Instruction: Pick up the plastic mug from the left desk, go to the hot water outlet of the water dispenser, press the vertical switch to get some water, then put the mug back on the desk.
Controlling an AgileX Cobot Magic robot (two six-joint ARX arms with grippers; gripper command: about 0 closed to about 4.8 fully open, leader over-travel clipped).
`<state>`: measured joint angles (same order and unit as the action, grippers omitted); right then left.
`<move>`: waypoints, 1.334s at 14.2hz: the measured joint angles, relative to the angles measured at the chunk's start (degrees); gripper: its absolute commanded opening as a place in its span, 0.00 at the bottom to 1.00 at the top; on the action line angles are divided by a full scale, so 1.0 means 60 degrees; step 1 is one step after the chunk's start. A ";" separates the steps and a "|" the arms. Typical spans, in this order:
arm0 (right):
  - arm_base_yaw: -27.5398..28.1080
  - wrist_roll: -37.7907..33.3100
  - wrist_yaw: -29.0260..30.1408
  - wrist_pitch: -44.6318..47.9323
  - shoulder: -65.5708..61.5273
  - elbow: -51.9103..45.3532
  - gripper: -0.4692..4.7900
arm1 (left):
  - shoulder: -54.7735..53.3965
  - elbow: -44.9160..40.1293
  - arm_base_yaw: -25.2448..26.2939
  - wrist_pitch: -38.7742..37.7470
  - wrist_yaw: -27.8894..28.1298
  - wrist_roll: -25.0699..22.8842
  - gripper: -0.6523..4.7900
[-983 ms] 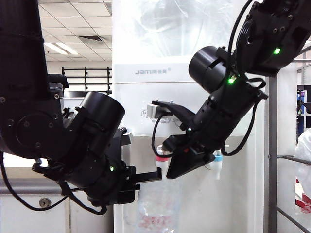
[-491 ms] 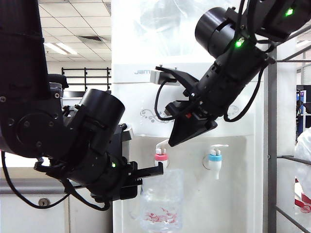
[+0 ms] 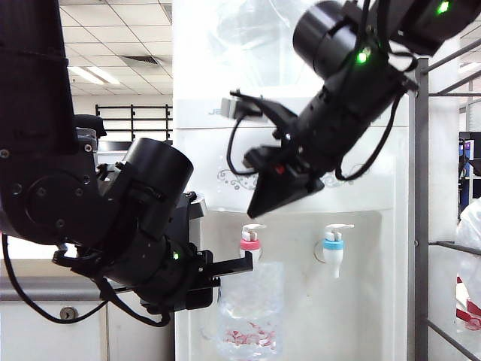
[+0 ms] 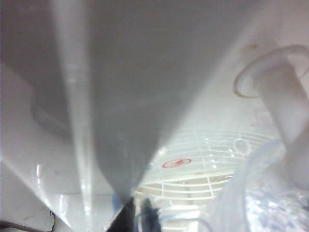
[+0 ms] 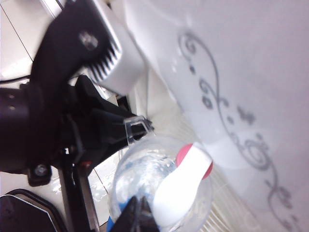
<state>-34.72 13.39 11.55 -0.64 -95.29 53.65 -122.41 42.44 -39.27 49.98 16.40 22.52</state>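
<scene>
My left gripper point(image 3: 234, 266) is shut on the handle of the clear plastic mug point(image 3: 250, 310), which hangs right under the hot water outlet point(image 3: 249, 243), the white tap with the red collar. Its vertical switch point(image 3: 255, 227) is a small white lever on top, with nothing touching it. My right gripper point(image 3: 257, 209) is shut and empty, hovering above that tap in front of the water dispenser point(image 3: 361, 286). The right wrist view looks down on the lever point(image 5: 186, 186) and the mug's open mouth point(image 5: 140, 176) past its shut fingertips point(image 5: 137, 216). In the left wrist view the mug point(image 4: 260, 198) and tap point(image 4: 282, 96) are blurred.
A second tap with a blue collar point(image 3: 333, 243) sits to the right of the red one. The left desk point(image 3: 37, 288) with its round lock point(image 3: 69, 313) lies behind my left arm. A grey metal frame point(image 3: 421, 226) stands at the right. The drip grille point(image 4: 193, 166) lies below the mug.
My right gripper has lifted off the red tap's lever and risen up the dispenser front. The lever has sprung back level. The left gripper and mug have stayed put.
</scene>
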 measured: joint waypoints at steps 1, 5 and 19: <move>-0.0011 0.0000 0.0000 -0.0004 0.0062 0.0004 0.09 | 0.0000 -0.0004 0.0000 0.0000 -0.0004 0.0004 0.11; 0.0080 0.0051 -0.0444 0.0153 0.0117 0.0007 0.09 | 0.0000 -0.0004 0.0000 0.0004 -0.0011 0.0004 0.11; 0.0036 0.0109 -0.0463 0.0488 -0.0441 -0.0004 0.09 | 0.0000 0.0000 0.0000 -0.0004 -0.0015 0.0000 0.11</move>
<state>-34.50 14.04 8.78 2.28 -97.93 53.63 -122.41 42.44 -39.27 49.95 16.32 22.52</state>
